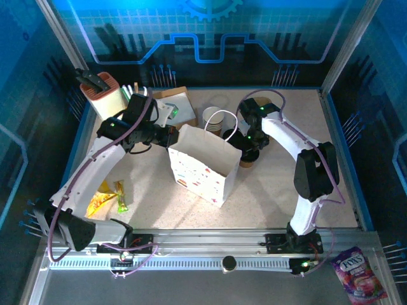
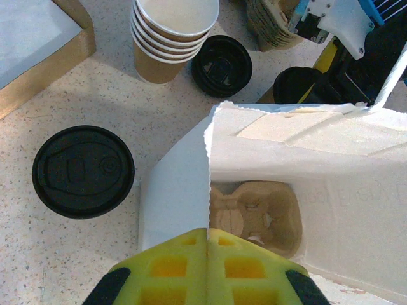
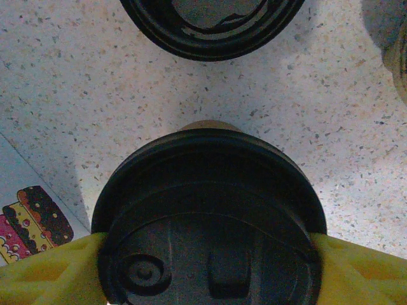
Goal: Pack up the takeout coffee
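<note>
One takeout coffee (image 3: 210, 210), a brown cup under a black lid, stands on the table between the yellow fingers (image 3: 57, 273) of my right gripper (image 3: 206, 244), which press on both sides of its lid. From above, that right gripper (image 1: 248, 151) is just right of the white paper bag (image 1: 200, 171). A second lidded takeout coffee (image 2: 82, 170) stands left of the bag. My left gripper (image 2: 208, 234) is shut on the bag's (image 2: 175, 197) serrated top edge. A pulp cup carrier (image 2: 261, 213) lies at the bottom of the bag.
A stack of empty paper cups (image 2: 172, 32) and a loose black lid (image 2: 221, 63) sit behind the bag. To the right of them lie stacked pulp carriers (image 2: 273, 28). A flat box (image 1: 175, 105) and a holder (image 1: 102, 92) stand at the back left. Snack packets (image 1: 105, 198) lie front left.
</note>
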Action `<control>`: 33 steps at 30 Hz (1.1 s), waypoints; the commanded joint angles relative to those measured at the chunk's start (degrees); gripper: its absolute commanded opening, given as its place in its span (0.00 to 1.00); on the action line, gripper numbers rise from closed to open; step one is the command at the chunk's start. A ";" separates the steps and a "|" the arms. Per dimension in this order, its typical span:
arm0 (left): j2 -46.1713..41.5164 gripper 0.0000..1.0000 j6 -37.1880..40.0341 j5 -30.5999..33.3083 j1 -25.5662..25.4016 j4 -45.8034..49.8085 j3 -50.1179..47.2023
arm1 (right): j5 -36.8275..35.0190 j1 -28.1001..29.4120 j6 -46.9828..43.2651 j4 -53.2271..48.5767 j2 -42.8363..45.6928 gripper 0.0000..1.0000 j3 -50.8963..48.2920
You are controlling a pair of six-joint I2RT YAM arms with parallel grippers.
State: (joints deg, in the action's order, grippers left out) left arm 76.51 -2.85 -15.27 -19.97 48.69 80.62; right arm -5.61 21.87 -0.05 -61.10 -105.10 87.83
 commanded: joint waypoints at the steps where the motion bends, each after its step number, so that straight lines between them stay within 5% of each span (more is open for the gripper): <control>1: -1.63 0.00 0.54 -1.47 0.45 -1.14 -0.72 | -1.91 0.29 -0.08 -2.77 2.99 0.68 0.67; 15: -1.84 0.10 -1.30 -5.15 -0.28 -2.81 -1.24 | -5.53 -2.42 0.89 -9.15 17.14 0.64 9.71; 25: -3.53 0.47 -0.33 -0.98 -0.31 -2.62 -2.00 | -5.36 -1.27 1.57 -15.01 22.82 0.62 21.02; 33: -4.43 0.58 -0.01 0.18 -0.28 -2.04 -1.78 | -7.18 4.02 2.52 -21.84 23.37 0.60 33.69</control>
State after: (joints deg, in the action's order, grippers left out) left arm 73.32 -3.46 -16.08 -20.03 46.63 79.44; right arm -11.57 23.83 1.45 -78.17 -82.83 117.45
